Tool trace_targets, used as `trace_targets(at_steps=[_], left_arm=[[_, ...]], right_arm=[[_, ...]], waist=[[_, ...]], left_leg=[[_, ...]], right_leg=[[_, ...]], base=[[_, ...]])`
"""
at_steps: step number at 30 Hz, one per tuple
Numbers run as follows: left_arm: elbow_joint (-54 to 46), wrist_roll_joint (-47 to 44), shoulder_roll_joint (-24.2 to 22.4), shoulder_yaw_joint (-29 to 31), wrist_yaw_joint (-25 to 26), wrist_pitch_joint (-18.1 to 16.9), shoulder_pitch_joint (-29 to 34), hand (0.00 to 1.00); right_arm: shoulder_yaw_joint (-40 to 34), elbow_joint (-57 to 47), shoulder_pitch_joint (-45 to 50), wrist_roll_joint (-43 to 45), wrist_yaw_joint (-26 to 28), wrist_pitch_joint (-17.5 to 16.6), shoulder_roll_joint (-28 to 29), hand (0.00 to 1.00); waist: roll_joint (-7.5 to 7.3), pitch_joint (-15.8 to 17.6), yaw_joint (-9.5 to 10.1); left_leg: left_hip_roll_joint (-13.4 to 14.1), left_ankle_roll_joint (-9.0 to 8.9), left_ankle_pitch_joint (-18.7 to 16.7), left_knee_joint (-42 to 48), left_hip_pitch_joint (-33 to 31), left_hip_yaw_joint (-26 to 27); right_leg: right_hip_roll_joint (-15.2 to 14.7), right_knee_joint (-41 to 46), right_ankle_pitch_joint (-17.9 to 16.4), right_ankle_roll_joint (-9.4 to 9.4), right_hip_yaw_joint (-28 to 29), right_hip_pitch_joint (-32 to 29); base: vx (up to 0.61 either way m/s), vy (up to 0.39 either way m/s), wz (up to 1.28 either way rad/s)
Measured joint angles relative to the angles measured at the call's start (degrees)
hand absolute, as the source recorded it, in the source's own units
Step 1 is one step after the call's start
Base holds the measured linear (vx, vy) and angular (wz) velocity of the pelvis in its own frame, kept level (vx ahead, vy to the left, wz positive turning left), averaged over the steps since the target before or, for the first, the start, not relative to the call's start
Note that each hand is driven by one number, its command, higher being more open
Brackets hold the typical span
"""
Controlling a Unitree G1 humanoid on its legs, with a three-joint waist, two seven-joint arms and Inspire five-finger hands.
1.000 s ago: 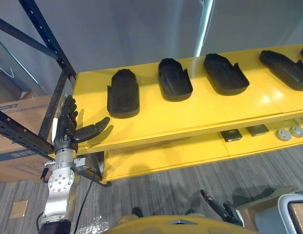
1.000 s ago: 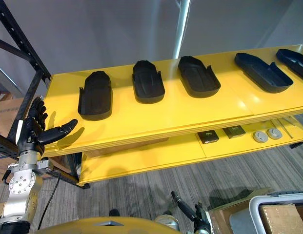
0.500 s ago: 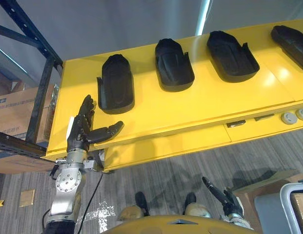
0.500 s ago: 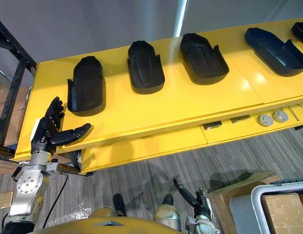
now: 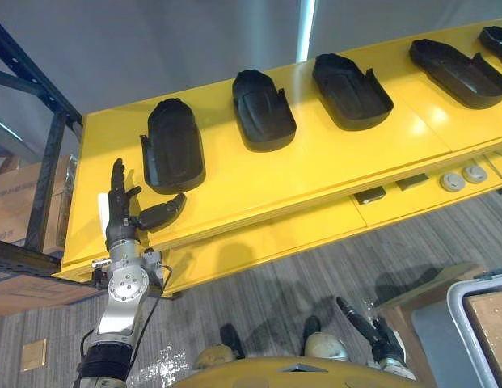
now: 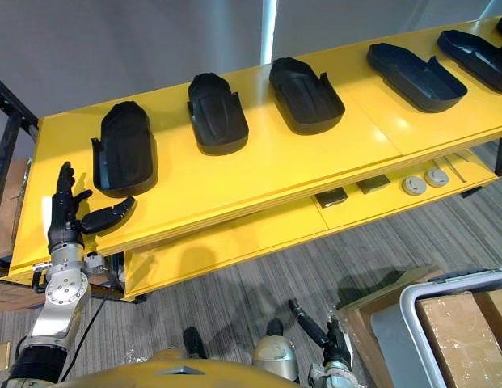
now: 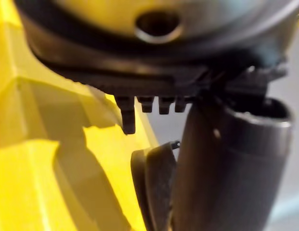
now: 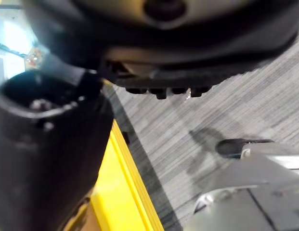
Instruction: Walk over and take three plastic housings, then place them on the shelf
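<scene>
housings (image 5: 171,145): were matt black plastic, smooth
shelf (image 5: 315,166): was glossy yellow and smooth, with glare at 2 o'clock
floor (image 5: 299,275): was grey carpet, ribbed and rough
rack post (image 5: 48,170), 9 o'clock: was matt black metal
box (image 6: 465,327), 4 o'clock: was brown cardboard

Yellow shelf (image 5: 315,162) carries a row of black plastic housings (image 5: 174,145).

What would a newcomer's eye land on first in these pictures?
The long bright yellow table stands out, with a row of black plastic housings laid along its top. Next comes the left hand, open and upright at the table's left front edge, just in front of the leftmost housing. The right hand hangs low over the grey floor.
</scene>
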Motion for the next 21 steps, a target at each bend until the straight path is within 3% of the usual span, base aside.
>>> trace_targets(at_steps=[5,21], left_arm=[[1.13,1.26,-0.01,0.00,5.51,0.00,-1.86,1.00],[3.65,2.00,-0.12,-0.04,8.57,0.88,-4.13,1.00]], right_arm=[[1.49,-0.07,0.31,0.02,-0.51,0.03,0.17,1.00],[2.15,-0.25,0.30,0.00,-0.57,0.30,0.60,1.00]], waist=[[-1.11,0.35,-0.12],[-1.72,0.42,-0.24]], left_leg=[[0.05,-0.19,-0.13,0.05,0.11,0.15],[0.11,-0.62,-0.48,0.07,0.92,1.53]], right_leg=[[-0.01,-0.03,0.09,0.10,0.10,0.03],[-0.03,0.16,0.17,0.20,1.20,0.03]], base=[[0.01,0.001,0.00],[0.00,0.004,-0.04]])
